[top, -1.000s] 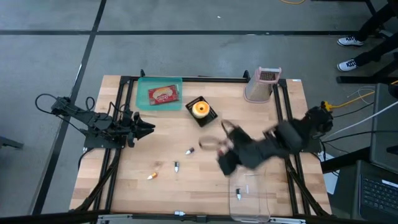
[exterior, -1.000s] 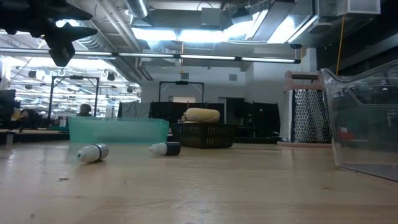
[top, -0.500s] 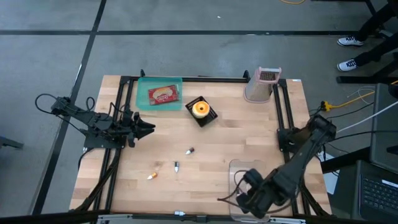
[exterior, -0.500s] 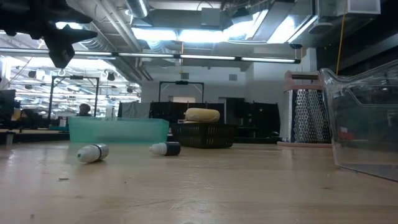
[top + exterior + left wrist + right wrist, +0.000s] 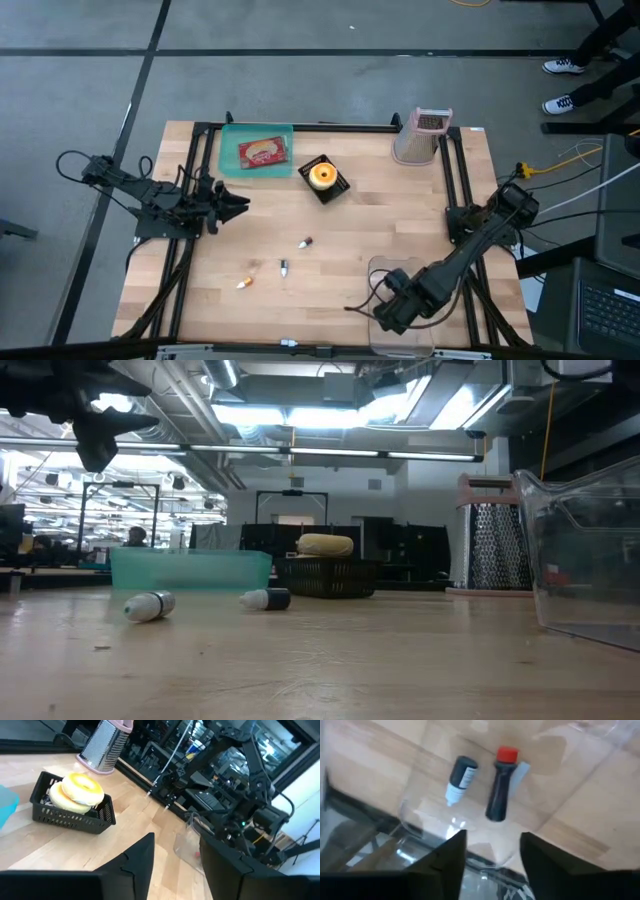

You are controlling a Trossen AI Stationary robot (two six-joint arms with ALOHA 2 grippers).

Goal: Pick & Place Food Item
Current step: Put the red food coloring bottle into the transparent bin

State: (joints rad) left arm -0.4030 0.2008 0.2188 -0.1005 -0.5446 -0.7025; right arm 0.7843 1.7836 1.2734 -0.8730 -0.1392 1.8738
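A small dark bottle with a red cap [image 5: 498, 784] lies on the floor of a clear plastic container [image 5: 400, 340], which sits at the tabletop's near edge towards the right corner. Just beside it in the same container lies a smaller dark bottle with a white tip [image 5: 459, 779]; the two do not touch. The right gripper [image 5: 385, 312] hangs over the container, pointing steeply down, its two dark fingers [image 5: 446, 860] parted with nothing between them; the bottles lie below, clear of them.

Out on the bare wood of the table [image 5: 380, 215], three more small bottles [image 5: 283, 267] lie scattered near the middle and towards the near left part. A black basket [image 5: 323, 179] holding a yellow ring-shaped pastry [image 5: 82, 785] stands nearer the far edge, with a teal tray [image 5: 256, 150] carrying a red packet [image 5: 263, 152] to its left. A metal grater with a pink top [image 5: 418, 136] stands at the far right corner.

The left gripper [image 5: 240, 203] waits at the left edge, held level above the tabletop, its fingers [image 5: 141, 860] apart and empty.
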